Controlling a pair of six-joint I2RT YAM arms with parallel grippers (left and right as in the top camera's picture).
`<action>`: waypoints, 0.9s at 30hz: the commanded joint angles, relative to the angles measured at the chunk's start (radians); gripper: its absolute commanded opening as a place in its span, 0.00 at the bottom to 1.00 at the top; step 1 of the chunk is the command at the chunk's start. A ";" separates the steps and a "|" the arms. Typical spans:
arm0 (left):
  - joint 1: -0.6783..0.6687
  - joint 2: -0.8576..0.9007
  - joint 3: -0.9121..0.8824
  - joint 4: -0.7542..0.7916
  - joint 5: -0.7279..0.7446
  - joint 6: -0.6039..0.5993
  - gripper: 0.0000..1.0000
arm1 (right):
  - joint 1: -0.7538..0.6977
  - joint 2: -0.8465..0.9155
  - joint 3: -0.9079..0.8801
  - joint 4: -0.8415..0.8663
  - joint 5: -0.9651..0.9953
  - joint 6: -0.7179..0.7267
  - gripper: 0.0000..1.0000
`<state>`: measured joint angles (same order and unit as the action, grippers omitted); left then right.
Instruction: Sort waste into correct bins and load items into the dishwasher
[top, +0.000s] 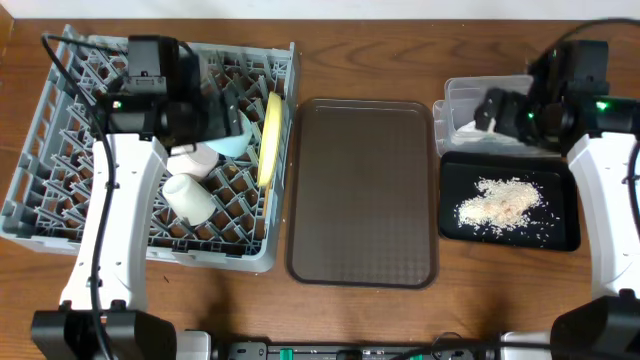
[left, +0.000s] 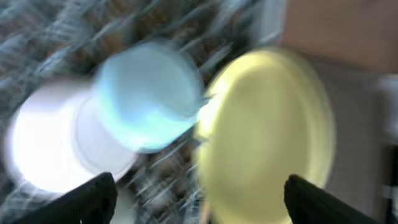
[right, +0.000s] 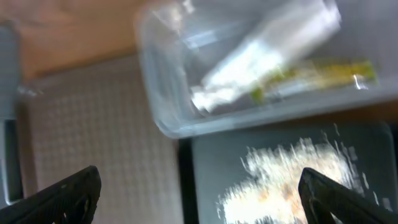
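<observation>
We see a wooden table (top: 380, 50), its brown grain running from the left edge to the right edge. In the middle of the worktop lies a brown serving tray (top: 362, 190). It is rectangular with rounded corners and a raised rim, and its long sides point from the far edge towards the near edge. Its surface shows a fine, even texture.

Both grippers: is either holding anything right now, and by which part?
Nothing is held. The left gripper is open above the grey plastic dish rack; the right gripper is open above the clear plastic tub.
</observation>
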<state>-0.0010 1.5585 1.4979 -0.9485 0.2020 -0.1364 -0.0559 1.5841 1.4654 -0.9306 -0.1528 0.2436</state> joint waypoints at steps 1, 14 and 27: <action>0.003 0.016 -0.004 -0.083 -0.169 -0.064 0.89 | 0.045 0.015 0.013 0.026 -0.035 -0.113 0.99; 0.002 -0.094 -0.098 -0.316 -0.161 -0.040 0.89 | 0.057 -0.013 -0.007 -0.250 -0.003 -0.143 0.99; 0.002 -0.920 -0.665 0.097 0.000 0.116 0.90 | 0.057 -0.810 -0.572 0.115 0.094 -0.144 0.99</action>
<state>-0.0010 0.8185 0.9215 -0.8883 0.1619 -0.0605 -0.0071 0.9409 1.0023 -0.8406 -0.1104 0.0975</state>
